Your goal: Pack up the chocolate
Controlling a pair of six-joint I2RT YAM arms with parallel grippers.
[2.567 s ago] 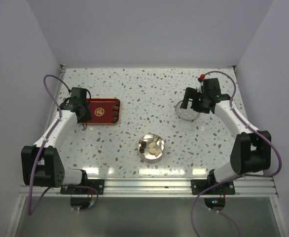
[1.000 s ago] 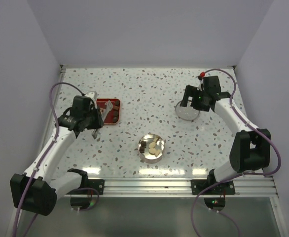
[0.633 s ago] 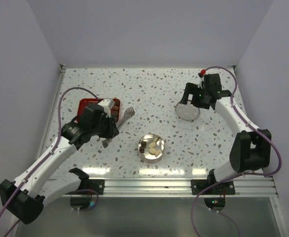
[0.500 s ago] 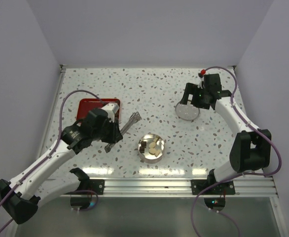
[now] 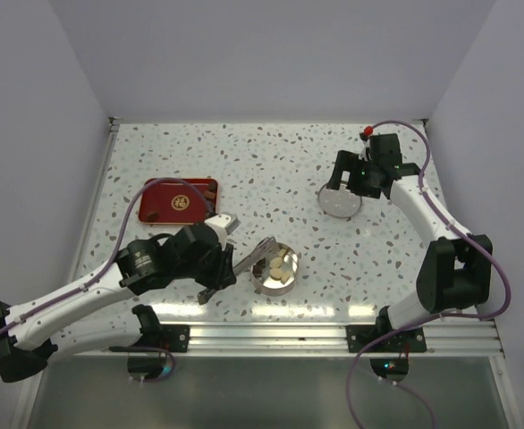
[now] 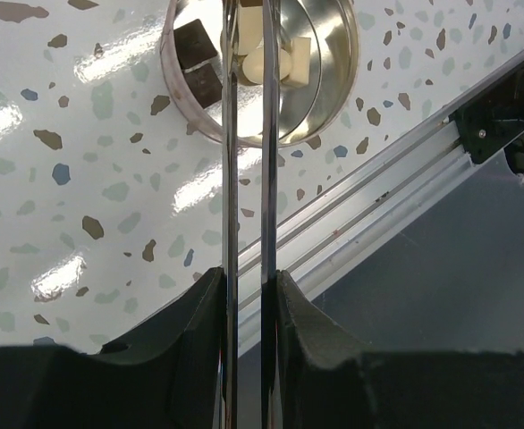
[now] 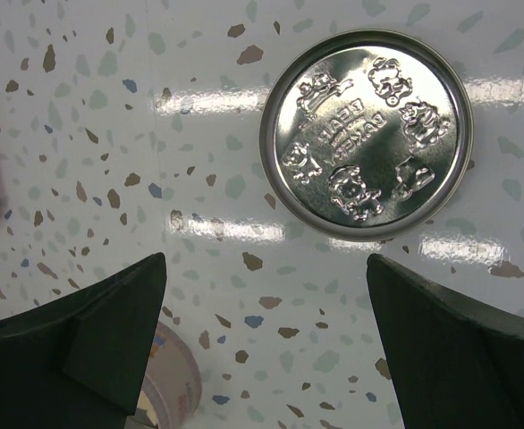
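The glossy white worktop [image 5: 271, 161], speckled with grey and brown flecks, carries three things, all well apart. A red rectangular metal tray [image 5: 155, 192] lies flat towards the left. A round silver tin [image 5: 275, 288] stands open near the middle of the near edge. Its match in colour – a round silver embossed lid [image 5: 340, 203] – lies flat on the right, farther back.

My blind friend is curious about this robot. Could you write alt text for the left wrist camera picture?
The left gripper pinches long metal tweezers whose arms reach up over an open round tin holding dark and cream chocolate pieces. Underneath is a glossy speckled table.
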